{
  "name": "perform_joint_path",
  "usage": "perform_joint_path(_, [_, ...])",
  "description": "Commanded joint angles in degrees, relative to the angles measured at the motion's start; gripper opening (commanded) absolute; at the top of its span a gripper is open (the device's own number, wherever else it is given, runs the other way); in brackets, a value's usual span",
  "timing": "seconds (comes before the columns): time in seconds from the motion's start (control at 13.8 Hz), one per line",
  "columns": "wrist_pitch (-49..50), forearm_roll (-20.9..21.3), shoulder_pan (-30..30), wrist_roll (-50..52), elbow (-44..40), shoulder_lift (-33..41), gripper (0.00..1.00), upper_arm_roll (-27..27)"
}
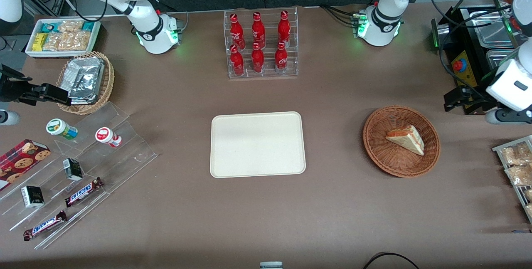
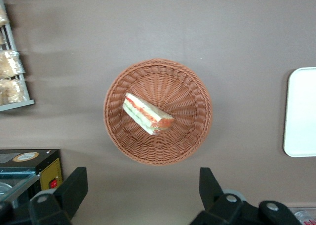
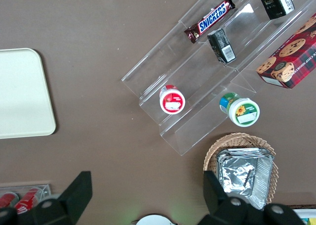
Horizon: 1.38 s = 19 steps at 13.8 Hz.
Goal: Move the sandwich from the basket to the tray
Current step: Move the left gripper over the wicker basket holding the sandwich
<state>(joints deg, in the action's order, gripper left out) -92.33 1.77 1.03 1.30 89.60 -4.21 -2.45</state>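
Hovering above the basket [image 2: 158, 111], our gripper [image 2: 143, 185] has its fingers spread wide because the sandwich [image 2: 147, 113] lies unheld, the tray [image 1: 257, 144] at its nine o'clock.

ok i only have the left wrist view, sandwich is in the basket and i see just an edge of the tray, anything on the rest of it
Observer: Nothing. The front view shows the whole tray bare.
Operator: anything standing near it
Observer: A rack of red bottles, farther from the front camera than the tray.
Operator: where's the gripper versus the basket
Observer: In the front view the gripper, open, hangs past the rim of the basket, toward the working arm's end. It is not touching the sandwich.
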Motion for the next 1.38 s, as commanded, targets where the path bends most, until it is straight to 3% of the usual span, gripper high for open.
perform_joint_path(0.0, [1.9, 0.7, 0.8, -0.8, -1.2, 0.5, 1.0, 0.0])
perform_joint_path(0.29, [1.3, 0.9, 0.4, 2.8, -0.5, -0.6, 1.0, -0.2])
perform_joint_path(0.58, [-8.5, -0.4, 1.2, 17.0, 9.0, -0.9, 1.0, 0.0])
perform_joint_path(0.87, [-11.7, -0.1, 1.8, 27.4, 14.6, -0.4, 1.0, 0.1])
perform_joint_path(1.16, [-22.7, 0.1, 1.8, 46.1, 23.3, 1.2, 1.0, 0.3])
perform_joint_path(1.31, [-28.0, 0.1, 1.8, 50.1, 27.5, 1.6, 1.0, 0.3])
